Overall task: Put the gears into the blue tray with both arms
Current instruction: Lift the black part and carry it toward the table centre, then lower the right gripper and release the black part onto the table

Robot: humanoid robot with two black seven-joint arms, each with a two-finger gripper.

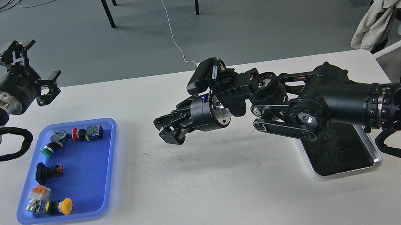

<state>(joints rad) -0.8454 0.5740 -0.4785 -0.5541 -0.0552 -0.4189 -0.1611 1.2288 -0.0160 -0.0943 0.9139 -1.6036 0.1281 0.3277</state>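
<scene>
Two black arms reach over the white bench (213, 205). The left tool (27, 70) hangs above the bench's far left corner, beyond the blue tray (93, 174), its fingers spread wide apart with nothing between them. The right tool (165, 127) hovers over the middle of the bench, pointing left toward the tray; its dark fingers overlap from this angle (whether they are parted or pressed together I cannot tell), and no gear is visible in it. The blue tray lies at the left of the bench and holds push-button switches: a green-capped one (48, 148), a red-capped one (84, 133), a black one (47, 171) and a yellow-capped one (60, 206). A silver tray (378, 160) sits at the right, largely hidden beneath the right arm; its inside looks black, and single gears cannot be made out there.
</scene>
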